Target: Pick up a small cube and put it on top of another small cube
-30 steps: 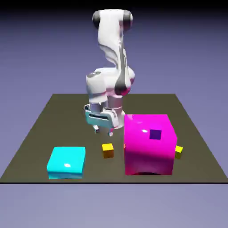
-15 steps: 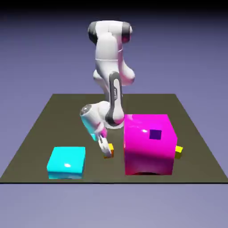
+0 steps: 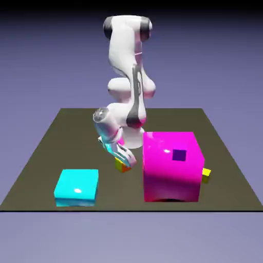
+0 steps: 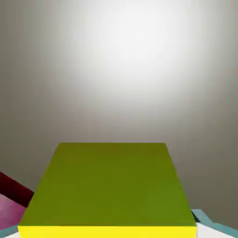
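The small cube [image 3: 121,167], yellow on top with orange-tinted sides, sits between the fingers of my gripper [image 3: 124,163], which is shut on it. The hand is tilted and holds the cube a little above the table, just off the left face of the magenta block [image 3: 172,167] in the exterior view. In the hand view the small cube [image 4: 109,186] fills the lower half and hides the fingertips. A dark purple small cube [image 3: 179,154] rests on top of the magenta block. A plain yellow small cube [image 3: 206,175] lies on the table at that block's right side.
A flat cyan block [image 3: 77,187] lies near the table's front edge on the exterior view's left. The tall magenta block stands close beside the hand. A sliver of magenta [image 4: 10,204] shows at the hand view's lower left.
The open hand swung down, tilted and shut on the small cube. Since then the cube has risen slightly off the table and shifted a little toward the exterior view's left.
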